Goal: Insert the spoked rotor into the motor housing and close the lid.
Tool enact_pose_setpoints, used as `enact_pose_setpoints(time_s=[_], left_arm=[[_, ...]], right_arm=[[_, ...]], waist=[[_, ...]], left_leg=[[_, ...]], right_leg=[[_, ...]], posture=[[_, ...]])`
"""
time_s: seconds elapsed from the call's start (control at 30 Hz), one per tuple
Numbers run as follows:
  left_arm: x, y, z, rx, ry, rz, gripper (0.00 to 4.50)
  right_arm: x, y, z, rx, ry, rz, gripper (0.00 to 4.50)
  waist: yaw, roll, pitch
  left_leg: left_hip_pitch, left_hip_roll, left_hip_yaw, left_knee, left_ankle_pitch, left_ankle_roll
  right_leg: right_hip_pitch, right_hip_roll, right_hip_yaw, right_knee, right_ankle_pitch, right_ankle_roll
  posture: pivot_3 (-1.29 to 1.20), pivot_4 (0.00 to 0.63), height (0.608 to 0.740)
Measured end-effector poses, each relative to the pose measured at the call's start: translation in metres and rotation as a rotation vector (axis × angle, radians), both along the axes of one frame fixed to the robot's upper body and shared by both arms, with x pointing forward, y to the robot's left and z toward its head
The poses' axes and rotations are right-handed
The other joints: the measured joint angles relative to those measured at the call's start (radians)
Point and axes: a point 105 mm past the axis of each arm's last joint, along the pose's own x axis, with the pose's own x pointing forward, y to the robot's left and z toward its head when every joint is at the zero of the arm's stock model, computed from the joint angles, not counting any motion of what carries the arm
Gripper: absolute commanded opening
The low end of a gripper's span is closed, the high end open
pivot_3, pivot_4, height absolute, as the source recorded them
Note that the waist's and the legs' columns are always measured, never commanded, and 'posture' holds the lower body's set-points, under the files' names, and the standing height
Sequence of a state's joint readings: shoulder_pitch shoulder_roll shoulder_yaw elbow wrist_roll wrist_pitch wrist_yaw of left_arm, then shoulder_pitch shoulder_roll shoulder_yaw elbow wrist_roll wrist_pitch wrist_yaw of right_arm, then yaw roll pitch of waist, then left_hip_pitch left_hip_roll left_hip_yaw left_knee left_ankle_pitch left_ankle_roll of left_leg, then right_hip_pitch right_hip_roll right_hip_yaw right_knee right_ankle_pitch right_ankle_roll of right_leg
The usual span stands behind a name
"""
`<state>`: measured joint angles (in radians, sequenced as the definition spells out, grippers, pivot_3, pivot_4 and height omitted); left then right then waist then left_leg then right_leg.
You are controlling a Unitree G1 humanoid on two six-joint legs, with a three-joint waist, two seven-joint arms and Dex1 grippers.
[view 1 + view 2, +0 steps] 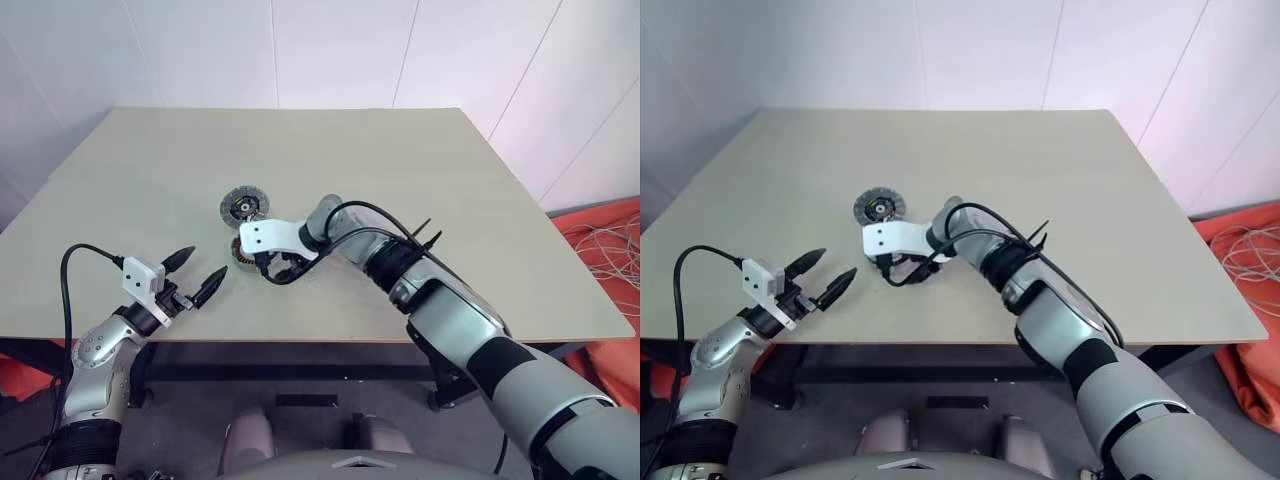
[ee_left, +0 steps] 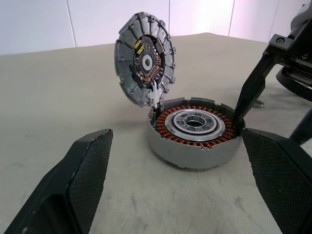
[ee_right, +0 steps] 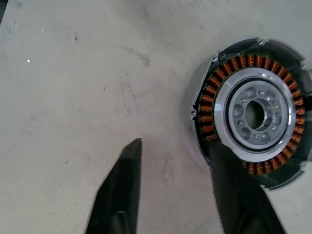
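The motor housing [image 2: 195,155], a grey round shell lined with copper windings around a silver centre, sits on the table, front of centre. The lid [image 2: 144,57], a ribbed grey disc with a black-and-white centre, stands tilted up at the housing's far rim. The spoked rotor is out of view. My right gripper [image 3: 175,146] points down at the housing's edge, closing: one finger [image 3: 234,195] lies over the rim and windings, the other finger [image 3: 122,185] is above bare table outside the wall. My left gripper [image 1: 205,263] hovers open and level, short of the housing, holding nothing.
The beige table [image 1: 450,200] has free room all around the parts. A tiny metal ring [image 2: 261,103] lies on the table just beyond the housing. Orange cloth with white cables [image 1: 600,240] lies on the floor past the table's right edge.
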<state>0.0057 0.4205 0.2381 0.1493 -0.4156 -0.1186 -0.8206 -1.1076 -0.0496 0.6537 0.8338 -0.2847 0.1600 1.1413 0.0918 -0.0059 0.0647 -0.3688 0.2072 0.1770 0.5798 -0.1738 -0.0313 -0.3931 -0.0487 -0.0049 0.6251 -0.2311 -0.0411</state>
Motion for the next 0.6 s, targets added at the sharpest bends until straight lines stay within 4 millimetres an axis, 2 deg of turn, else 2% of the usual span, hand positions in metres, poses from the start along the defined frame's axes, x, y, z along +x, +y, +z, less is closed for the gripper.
enact_pose_setpoints(time_s=[0.13,0.47,0.6], left_arm=[[0.001,-0.001,0.002,0.0,-0.009,-0.003,4.5],[0.004,0.0,0.001,-0.001,-0.016,0.0,4.5],[0.004,0.0,0.0,0.0,-0.015,0.002,4.5]], right_arm=[[0.0,0.003,0.003,0.008,-0.01,0.002,0.05],[0.001,0.005,0.006,-0.005,-0.041,0.017,0.05],[0.0,0.002,0.019,-0.006,-0.074,0.053,0.05]], waist=[[0.0,0.0,0.0],[0.001,0.0,0.0],[0.002,0.0,0.0]], left_leg=[[0.0,0.0,0.0,0.0,0.0,0.0],[-0.001,0.0,0.0,0.0,0.0,0.0],[-0.002,0.0,-0.001,0.0,0.0,0.0]], right_leg=[[0.0,0.0,0.0,0.0,0.0,-0.001],[-0.001,0.0,-0.001,0.0,0.0,-0.001],[-0.001,0.0,-0.002,0.0,0.0,-0.001]], posture=[[0.0,0.0,0.74],[0.0,0.0,0.74],[0.0,0.0,0.74]])
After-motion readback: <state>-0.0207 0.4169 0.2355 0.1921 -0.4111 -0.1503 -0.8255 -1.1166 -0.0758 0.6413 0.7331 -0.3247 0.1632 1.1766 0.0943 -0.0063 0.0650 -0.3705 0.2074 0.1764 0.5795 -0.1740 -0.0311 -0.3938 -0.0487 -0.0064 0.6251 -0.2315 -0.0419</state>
